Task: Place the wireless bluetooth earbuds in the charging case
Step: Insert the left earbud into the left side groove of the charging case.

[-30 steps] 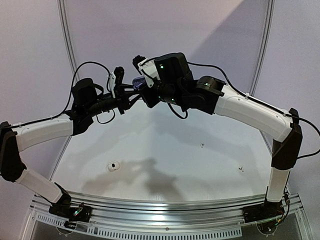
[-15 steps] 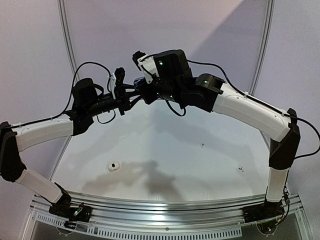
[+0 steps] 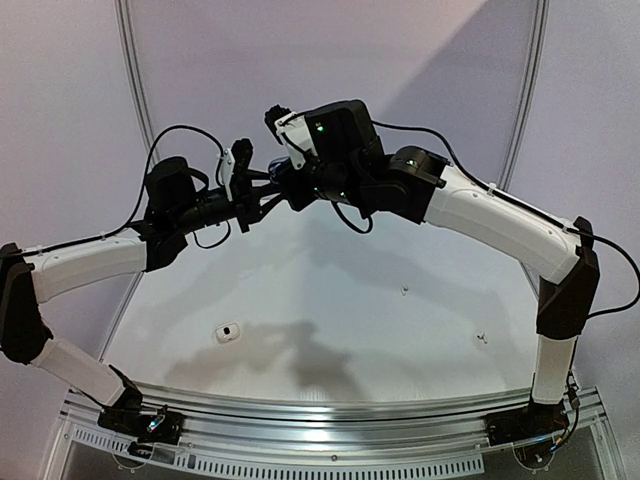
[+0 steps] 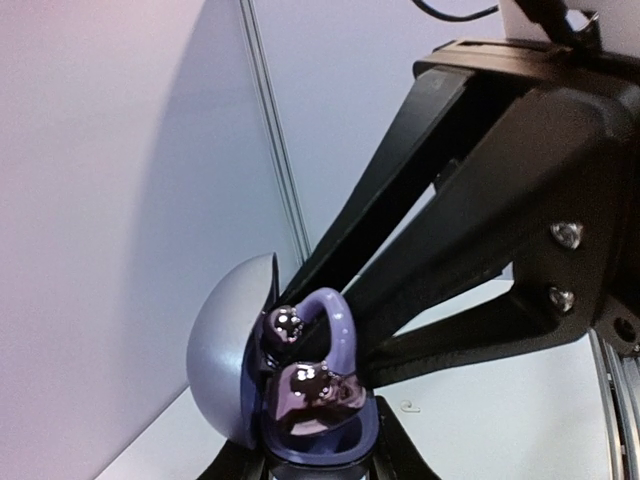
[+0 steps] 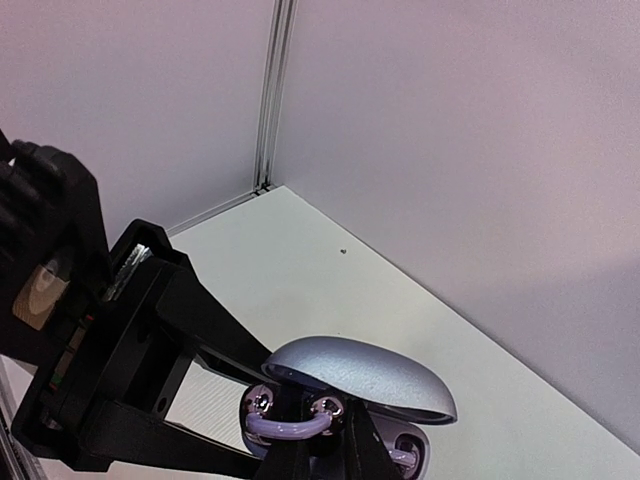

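Note:
High above the back of the table, my left gripper (image 3: 262,186) is shut on the purple charging case (image 4: 322,437), whose silver-grey lid (image 4: 228,360) stands open. My right gripper (image 3: 290,184) meets it from the right and is shut on a dark purple earbud (image 4: 312,384) with a lilac hook, which sits at the case's open mouth, touching the base. In the right wrist view my fingers (image 5: 298,452) pinch that earbud (image 5: 292,427) under the lid (image 5: 362,376). Another purple earbud (image 5: 404,456) lies in the case's other well.
A small white case (image 3: 228,331) lies on the white table (image 3: 330,330) at the near left. Two tiny white pieces lie at the right (image 3: 404,291) (image 3: 481,338). Grey walls and an upright rail (image 3: 135,80) close in behind the raised arms.
My right gripper has barely moved against the left gripper, and now covers the case in the top view. The left arm has barely moved.

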Robot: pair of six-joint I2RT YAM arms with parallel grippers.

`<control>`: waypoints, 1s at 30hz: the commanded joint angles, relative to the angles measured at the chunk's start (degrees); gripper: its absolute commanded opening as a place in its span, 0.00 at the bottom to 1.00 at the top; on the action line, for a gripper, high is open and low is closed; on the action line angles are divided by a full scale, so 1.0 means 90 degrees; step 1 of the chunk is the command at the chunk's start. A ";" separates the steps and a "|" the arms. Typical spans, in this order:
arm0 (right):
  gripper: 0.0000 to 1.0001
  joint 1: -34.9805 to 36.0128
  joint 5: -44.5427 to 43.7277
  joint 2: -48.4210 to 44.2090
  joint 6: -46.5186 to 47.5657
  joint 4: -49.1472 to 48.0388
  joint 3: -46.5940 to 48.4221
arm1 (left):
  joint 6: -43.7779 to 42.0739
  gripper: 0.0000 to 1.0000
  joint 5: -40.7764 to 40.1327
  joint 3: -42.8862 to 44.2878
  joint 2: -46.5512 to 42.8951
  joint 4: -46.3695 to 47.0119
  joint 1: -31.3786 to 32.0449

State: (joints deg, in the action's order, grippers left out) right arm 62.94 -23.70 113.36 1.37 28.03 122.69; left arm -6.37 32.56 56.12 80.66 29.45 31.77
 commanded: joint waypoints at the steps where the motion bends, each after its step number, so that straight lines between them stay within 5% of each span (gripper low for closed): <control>1: 0.00 -0.0025 -0.0071 0.0109 -0.0050 0.0838 0.0019 | -0.0218 0.00 0.0018 0.0073 -0.0154 0.0431 0.0074; 15: 0.00 -0.0023 -0.0014 0.0321 0.0034 0.1101 0.0148 | -0.0331 0.00 0.0042 0.0070 -0.0154 0.0468 0.0074; 30: 0.17 -0.0021 0.0052 0.0393 0.0080 0.1158 0.0213 | -0.0142 0.00 0.0084 0.0015 -0.0156 0.0536 0.0075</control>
State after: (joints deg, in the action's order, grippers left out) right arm 62.94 -23.83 114.06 1.80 32.16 124.66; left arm -8.32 32.62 56.01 80.66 28.36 31.86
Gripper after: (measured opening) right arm 0.155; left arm 0.288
